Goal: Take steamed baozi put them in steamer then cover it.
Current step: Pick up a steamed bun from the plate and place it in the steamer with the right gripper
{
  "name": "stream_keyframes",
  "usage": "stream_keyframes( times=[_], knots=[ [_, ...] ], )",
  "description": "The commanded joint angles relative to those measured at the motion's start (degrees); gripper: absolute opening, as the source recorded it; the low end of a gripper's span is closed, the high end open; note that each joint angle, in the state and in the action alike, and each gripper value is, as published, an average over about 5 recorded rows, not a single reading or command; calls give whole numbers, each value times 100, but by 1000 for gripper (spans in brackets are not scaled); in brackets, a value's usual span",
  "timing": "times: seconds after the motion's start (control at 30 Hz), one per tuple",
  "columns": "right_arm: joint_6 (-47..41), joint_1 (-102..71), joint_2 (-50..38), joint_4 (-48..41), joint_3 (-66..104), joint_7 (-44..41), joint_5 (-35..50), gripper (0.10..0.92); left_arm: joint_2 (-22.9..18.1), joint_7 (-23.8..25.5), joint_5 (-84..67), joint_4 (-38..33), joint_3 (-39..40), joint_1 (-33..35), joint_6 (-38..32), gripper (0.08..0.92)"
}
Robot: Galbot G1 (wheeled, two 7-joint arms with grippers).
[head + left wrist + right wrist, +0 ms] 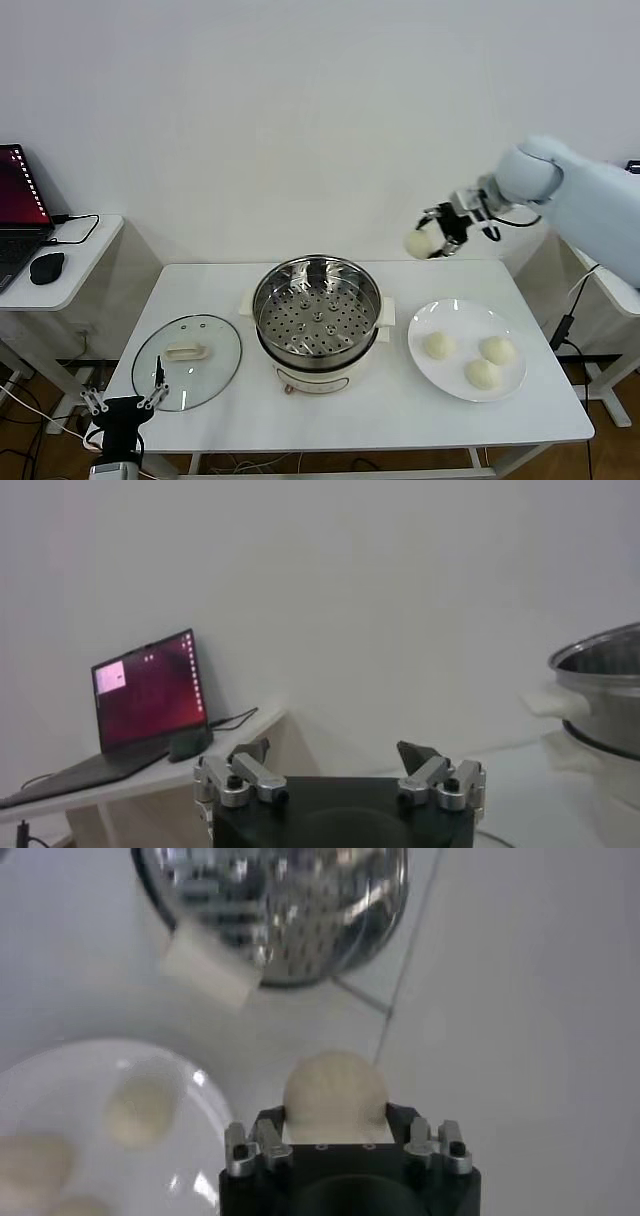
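The right claw (pixel 432 240) is up in the air, above the back right part of the white tabletop (pixel 350 420). It is squeezed shut around one round bun (pixel 419 243). The bun is a ball, so it has no long side, and it pokes out past the claw tips toward the steamer (pixel 316 305).

The steamer sits in the middle of the tabletop. It stands upright with its open mouth facing up, and you can see the holes in its shiny bottom. There are no buns inside it.

Three more buns (pixel 438 345) lie on a white plate (pixel 440 377) just to the right of the steamer. They are close together but not stacked.

The glass cover (pixel 187 360) lies flat on the tabletop to the left of the steamer. Its cream handle (pixel 186 351) faces up, with its long side running left to right.

The left claw (pixel 124 402) hangs low at the front left edge of the tabletop, by the cover. Its fingers (pixel 240 778) are spread wide and hold nothing.

A laptop (pixel 20 215) and a mouse (pixel 46 267) sit on a side table on the far left.
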Motion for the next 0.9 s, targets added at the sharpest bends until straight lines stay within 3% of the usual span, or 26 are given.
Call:
stream_keyframes(
  times=[0.03, 0.9],
  knots=[
    [349, 357, 1284, 53, -660, 228, 199, 631, 24, 4, -29, 10, -115, -9, 16, 823],
    [2612, -1154, 2614, -2072, -422, 1160, -2538, 636, -36, 4, -40, 37, -236, -27, 35, 823]
  ],
)
